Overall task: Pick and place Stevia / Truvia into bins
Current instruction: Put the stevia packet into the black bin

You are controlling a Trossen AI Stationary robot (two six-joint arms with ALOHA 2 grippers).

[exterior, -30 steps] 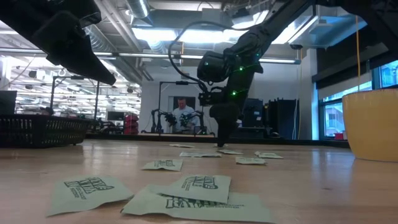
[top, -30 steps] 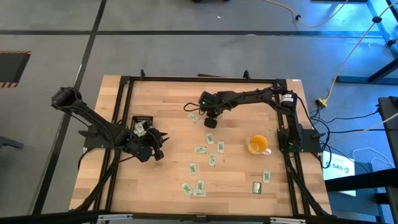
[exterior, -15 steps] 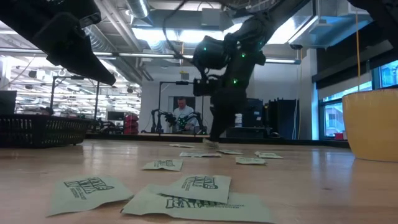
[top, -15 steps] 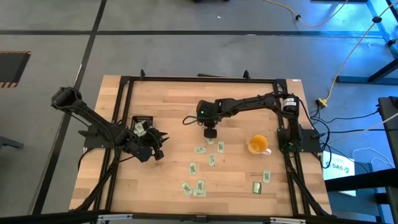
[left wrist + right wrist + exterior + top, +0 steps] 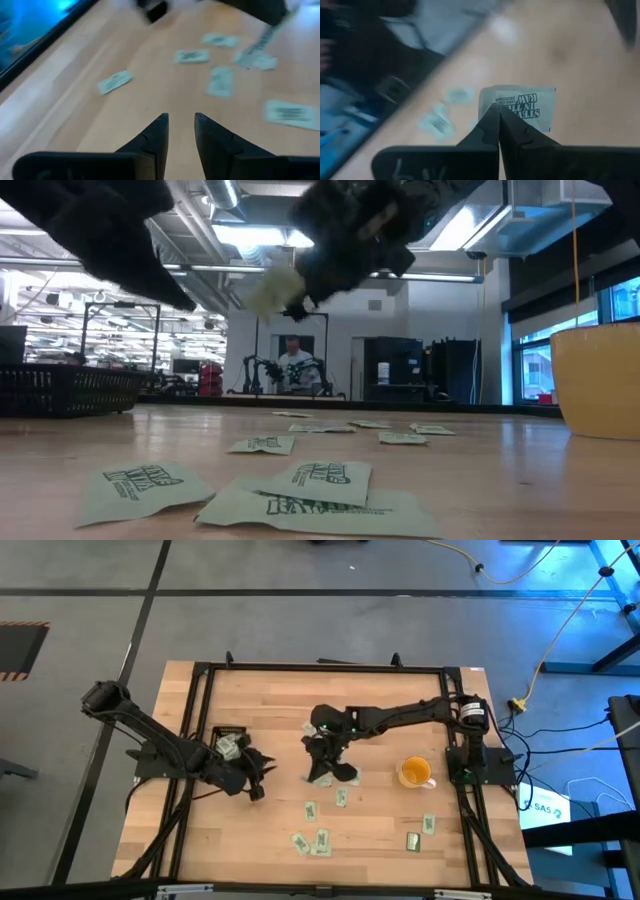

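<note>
My right gripper [image 5: 320, 762] hovers over the middle of the table, shut on one pale green Stevia sachet [image 5: 520, 106], which shows as a pale blur [image 5: 270, 290] in the low view. My left gripper [image 5: 256, 770] is open beside the black tray [image 5: 228, 732], which holds a few sachets [image 5: 227, 747]. Its fingers [image 5: 155, 137] stand a little apart above bare wood. Several more sachets lie flat on the table toward its near edge [image 5: 310, 810], [image 5: 342, 797], [image 5: 322, 838], [image 5: 428, 824]. My right gripper pinches the sachet between its two fingers [image 5: 492, 127] at the middle of one long edge [image 5: 496, 102]. The printed face stands up past the fingertips. The sachet is lifted clear of the table.
A yellow cup [image 5: 415, 772] stands to the right of my right gripper, large at the low view's right edge [image 5: 600, 375]. A black metal frame [image 5: 320, 667] rims the table. The tray shows as a dark mesh basket [image 5: 70, 392] at the left.
My right gripper was down at the far middle of the table, shut on a sachet with its fingers pointing down; it has since risen, moved toward the near edge and swung toward the left with the sachet lifted clear.
</note>
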